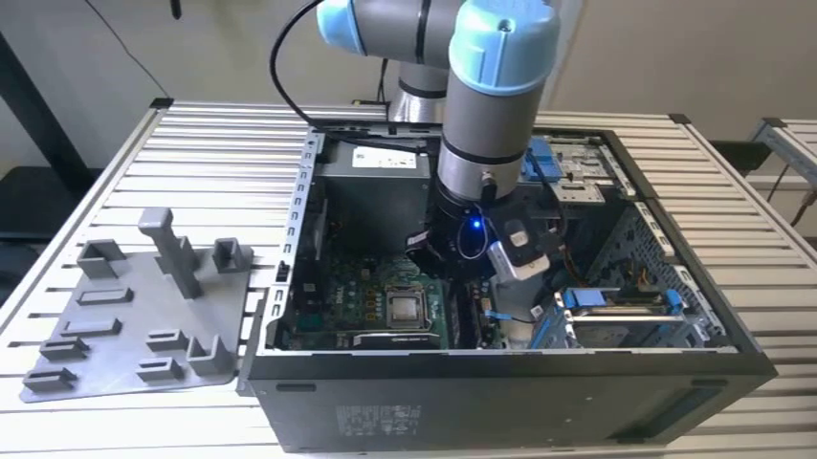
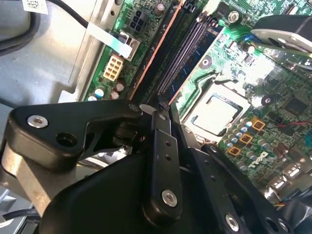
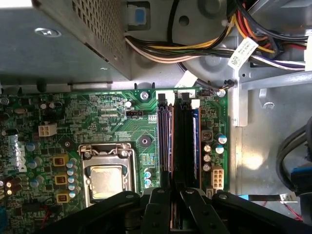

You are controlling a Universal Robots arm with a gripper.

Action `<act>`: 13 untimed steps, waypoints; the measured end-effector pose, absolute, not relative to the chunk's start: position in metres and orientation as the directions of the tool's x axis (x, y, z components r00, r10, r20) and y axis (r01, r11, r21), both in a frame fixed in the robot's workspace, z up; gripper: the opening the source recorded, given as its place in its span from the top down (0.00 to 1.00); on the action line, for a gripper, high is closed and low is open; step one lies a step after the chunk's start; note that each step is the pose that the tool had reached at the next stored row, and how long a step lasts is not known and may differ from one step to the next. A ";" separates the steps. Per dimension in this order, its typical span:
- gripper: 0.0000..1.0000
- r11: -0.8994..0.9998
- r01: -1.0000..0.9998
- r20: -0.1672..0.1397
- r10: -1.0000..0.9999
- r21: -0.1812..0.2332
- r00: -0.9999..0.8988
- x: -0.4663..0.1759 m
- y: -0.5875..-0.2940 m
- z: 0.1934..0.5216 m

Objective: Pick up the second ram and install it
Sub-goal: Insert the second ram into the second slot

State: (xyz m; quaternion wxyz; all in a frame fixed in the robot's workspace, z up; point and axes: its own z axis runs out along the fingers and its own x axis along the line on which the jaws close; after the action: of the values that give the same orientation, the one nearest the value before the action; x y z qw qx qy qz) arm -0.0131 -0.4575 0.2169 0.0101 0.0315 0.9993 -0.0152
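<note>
Down inside the open computer case (image 1: 511, 402), the arm (image 1: 485, 115) reaches to the green circuit board (image 1: 370, 296), its wrist hanging over the board's edge toward the exterior view's right.

In both wrist views the pincer (image 3: 173, 192) (image 2: 165, 109) sits right over the bank of long black memory slots. The second ram (image 3: 170, 146) (image 2: 156, 58) stands on edge among those slots. It shows as a thin copper-coloured line running the length of the bank and ending between the two black fingers (image 3: 157, 204). The fingers are drawn in close, one on each flat side of the stick, so the pincer reads as clenched on the ram's upper edge near one end. The rest of the stick stretches away from the fingertips along the slot. Whether the stick is fully seated cannot be told.

Just beside the slots lies the metal-framed processor socket (image 3: 107, 178) (image 2: 217, 112). Past the far end of the slots, the first wrist view shows the perforated grey power supply box (image 3: 63, 39) and a bundle of coloured cables (image 3: 195, 46).

On the slatted counter (image 1: 217, 134), well apart from the case toward the exterior view's left, lies the grey fixture plate (image 1: 141, 316) with its upright posts.
</note>
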 end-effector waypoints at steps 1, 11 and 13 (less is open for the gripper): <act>0.86 0.998 0.058 -0.021 0.058 -0.030 -0.998 -0.013 -0.458 0.217; 0.86 1.000 0.013 -0.021 0.012 -0.026 -1.000 -0.011 -0.458 0.212; 0.86 1.000 0.013 -0.021 0.012 -0.025 -1.000 -0.011 -0.458 0.210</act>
State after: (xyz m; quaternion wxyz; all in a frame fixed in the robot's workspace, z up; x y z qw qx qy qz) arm -0.0111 -0.4578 0.2101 0.0105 0.0061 0.9998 -0.0125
